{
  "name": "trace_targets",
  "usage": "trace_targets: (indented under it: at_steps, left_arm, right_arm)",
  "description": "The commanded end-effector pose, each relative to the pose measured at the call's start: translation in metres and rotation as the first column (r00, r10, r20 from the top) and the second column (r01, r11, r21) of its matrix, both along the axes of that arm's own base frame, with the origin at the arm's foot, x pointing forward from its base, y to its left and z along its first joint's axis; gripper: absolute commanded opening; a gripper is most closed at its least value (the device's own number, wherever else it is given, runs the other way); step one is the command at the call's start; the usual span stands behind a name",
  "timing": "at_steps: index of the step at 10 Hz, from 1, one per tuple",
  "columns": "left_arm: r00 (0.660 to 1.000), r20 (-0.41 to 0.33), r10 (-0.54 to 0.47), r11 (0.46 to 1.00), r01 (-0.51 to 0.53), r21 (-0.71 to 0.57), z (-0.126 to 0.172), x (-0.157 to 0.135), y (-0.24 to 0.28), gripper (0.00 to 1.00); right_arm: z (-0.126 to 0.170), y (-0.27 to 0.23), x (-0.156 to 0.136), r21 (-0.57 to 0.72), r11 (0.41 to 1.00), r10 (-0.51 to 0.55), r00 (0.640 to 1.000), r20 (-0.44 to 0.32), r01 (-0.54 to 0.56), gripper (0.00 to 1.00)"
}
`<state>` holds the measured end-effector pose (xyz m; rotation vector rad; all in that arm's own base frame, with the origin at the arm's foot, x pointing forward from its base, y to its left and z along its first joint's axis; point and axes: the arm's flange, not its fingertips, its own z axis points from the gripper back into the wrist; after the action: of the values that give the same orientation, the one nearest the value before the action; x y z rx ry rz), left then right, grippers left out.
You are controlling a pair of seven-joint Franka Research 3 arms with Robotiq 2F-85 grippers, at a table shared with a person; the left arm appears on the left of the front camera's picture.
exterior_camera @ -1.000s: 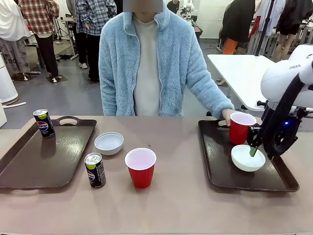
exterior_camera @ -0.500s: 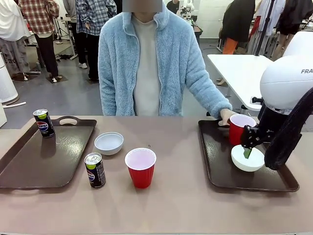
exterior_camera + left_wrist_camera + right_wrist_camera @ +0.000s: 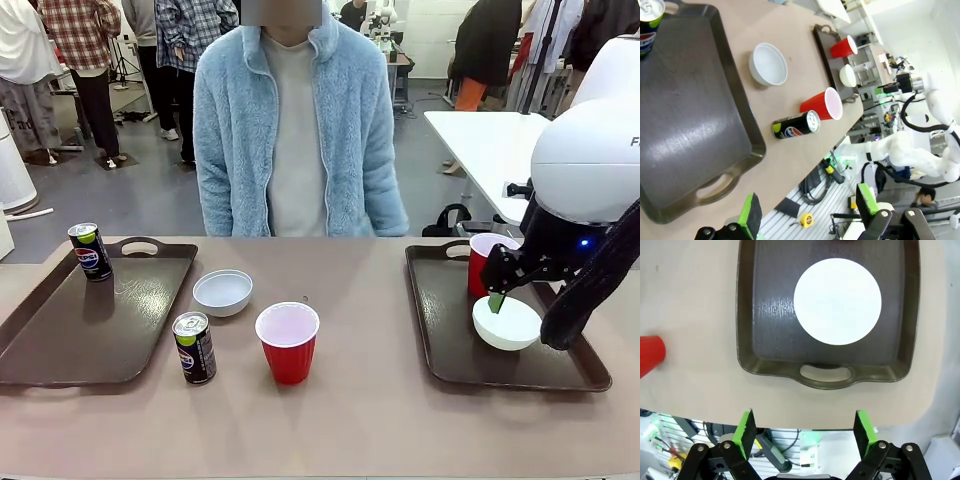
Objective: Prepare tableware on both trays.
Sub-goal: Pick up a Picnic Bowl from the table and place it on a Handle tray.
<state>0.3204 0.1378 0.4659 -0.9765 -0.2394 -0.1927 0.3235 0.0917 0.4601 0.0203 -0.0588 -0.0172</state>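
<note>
Just below my right pincer, jaws apart and empty, a white bowl sits on the near tray, a red cup beside it. Far to its left, the other tray holds one can. A second bowl, second cup and spare can wait on the table between, so I judge it half done.

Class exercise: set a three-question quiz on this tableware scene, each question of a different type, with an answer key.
1. True or false: the left tray holds exactly one soda can.
2. What stands on the right tray? A. a red cup and a white bowl; B. two cans; C. nothing.
3. How many pieces of tableware stand on the table between the trays?
Key: 1 true; 2 A; 3 three: the loose bowl, the loose can and the loose cup.
</note>
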Motion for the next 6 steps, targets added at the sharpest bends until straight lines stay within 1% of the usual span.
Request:
trace_targets:
  at_steps: [1, 6]
  left_arm:
    - [1.000, 0.009, 0.000, 1.000, 0.000, -0.016, 0.0008, -0.0001, -0.0002, 1.00]
    - [1.000, 0.009, 0.000, 1.000, 0.000, -0.016, 0.0008, -0.0001, -0.0002, 1.00]
  right_arm:
    - [-0.0058, -0.0038, 0.0041, -0.004, 1.000, -0.012, 1.000, -0.011, 0.012, 1.00]
    - [-0.0058, -0.0038, 0.0041, -0.004, 1.000, -0.012, 1.000, -0.011, 0.012, 1.00]
